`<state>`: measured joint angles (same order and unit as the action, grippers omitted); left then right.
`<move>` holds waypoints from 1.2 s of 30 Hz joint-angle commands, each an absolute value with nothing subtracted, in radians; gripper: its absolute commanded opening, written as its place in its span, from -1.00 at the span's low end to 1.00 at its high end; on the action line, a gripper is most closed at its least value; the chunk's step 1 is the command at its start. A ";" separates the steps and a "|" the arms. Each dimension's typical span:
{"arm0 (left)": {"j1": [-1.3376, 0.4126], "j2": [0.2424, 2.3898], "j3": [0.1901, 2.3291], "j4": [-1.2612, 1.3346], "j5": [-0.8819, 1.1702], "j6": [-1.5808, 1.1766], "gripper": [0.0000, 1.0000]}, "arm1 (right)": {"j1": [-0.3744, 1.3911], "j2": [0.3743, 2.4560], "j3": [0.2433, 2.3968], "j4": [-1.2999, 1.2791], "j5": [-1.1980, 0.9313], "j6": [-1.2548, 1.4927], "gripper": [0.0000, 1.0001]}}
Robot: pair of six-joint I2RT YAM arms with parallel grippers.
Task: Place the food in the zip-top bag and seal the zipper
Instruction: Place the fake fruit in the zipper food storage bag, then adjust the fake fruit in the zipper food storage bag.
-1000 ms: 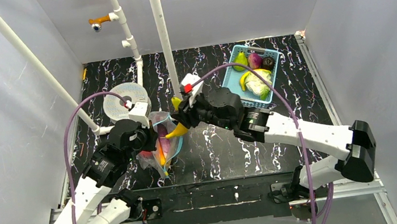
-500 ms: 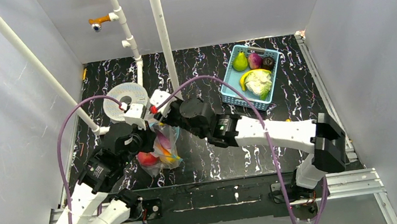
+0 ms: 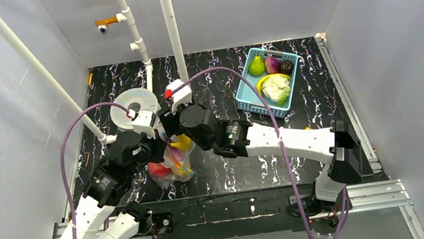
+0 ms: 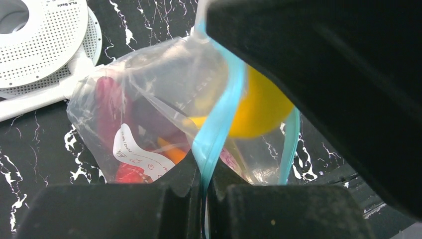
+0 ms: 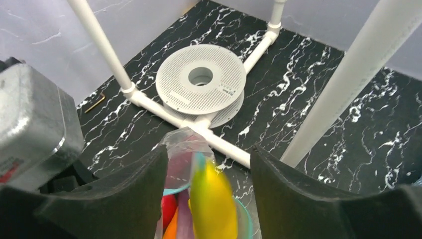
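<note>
The clear zip-top bag hangs just above the table, held up by my left gripper, which is shut on its light-blue zipper. The bag's mouth is open. Inside it are a red apple, an orange piece and a magenta piece, behind a white label. My right gripper is open right above the mouth. The yellow banana is blurred between its fingers, touching neither, its lower end inside the bag. It also shows in the top view.
A light-blue basket with more toy food stands at the back right. A white perforated spool and white pipes stand just behind the bag. A small hex key lies near the left wall.
My right gripper carried the banana left to the bag mouth and opened. The banana is now loose and dropping into the bag. The left gripper has kept its hold on the zipper.
</note>
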<state>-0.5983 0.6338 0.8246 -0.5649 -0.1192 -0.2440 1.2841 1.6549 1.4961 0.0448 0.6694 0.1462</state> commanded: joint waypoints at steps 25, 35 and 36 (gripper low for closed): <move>-0.595 0.636 0.817 -0.560 -0.140 -0.238 -1.00 | 1.175 1.324 1.293 -0.382 -0.112 0.246 -0.06; -0.595 0.676 0.820 -0.555 -0.129 -0.237 -1.00 | 1.226 1.439 1.381 -0.478 -0.030 0.358 0.06; -0.595 0.679 0.820 -0.555 -0.129 -0.236 -1.00 | 1.227 1.451 1.383 -0.474 -0.007 0.383 0.12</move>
<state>-0.5983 0.6697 0.8242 -0.5655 -0.1230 -0.2443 1.2273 1.3968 1.3229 -0.4523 -0.0637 0.2938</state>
